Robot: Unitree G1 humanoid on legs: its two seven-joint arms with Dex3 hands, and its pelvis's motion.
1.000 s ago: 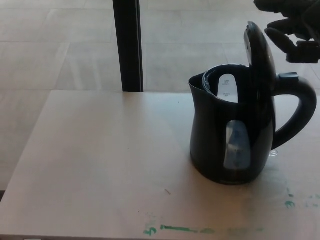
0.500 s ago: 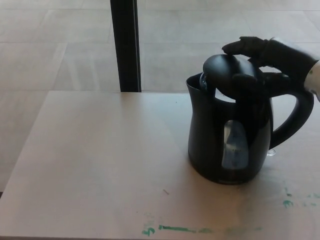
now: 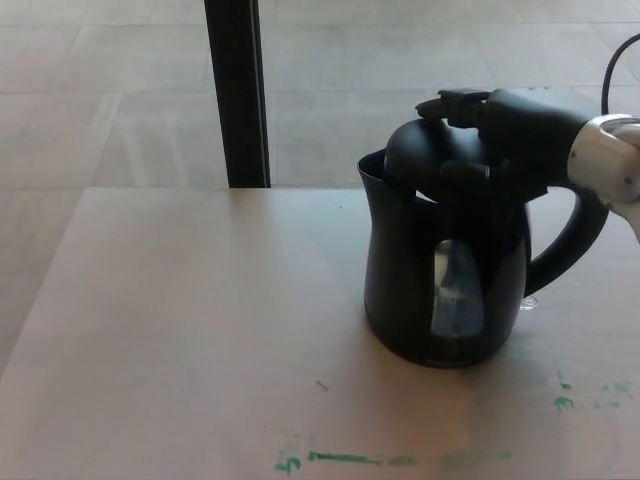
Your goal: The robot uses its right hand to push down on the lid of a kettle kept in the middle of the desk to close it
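Kettle (image 3: 450,270): standing upright on the pale worktop (image 3: 180,330), toward the right of centre, spout pointing left and handle (image 3: 565,250) looping out to the right.
Lid (image 3: 425,160): still partly open, tilted up over the mouth — the spout-side edge is clearly raised above the rim, so I judge it is not fully seated.
Right hand (image 3: 500,140): reaching in from the right above the handle and resting on top of the lid, thumb and fingers (image 3: 455,100) spread over its dome, pressing rather than gripping anything.
Key relation: the lid is sitting directly beneath the hand, hinged on the handle side, so the push is needing to go straight down, favouring the spout-side half.
Left hand: not showing anywhere; the right one is the only one near.
Risk: the kettle is standing free — a slanted push may be tipping or sliding it leftward.
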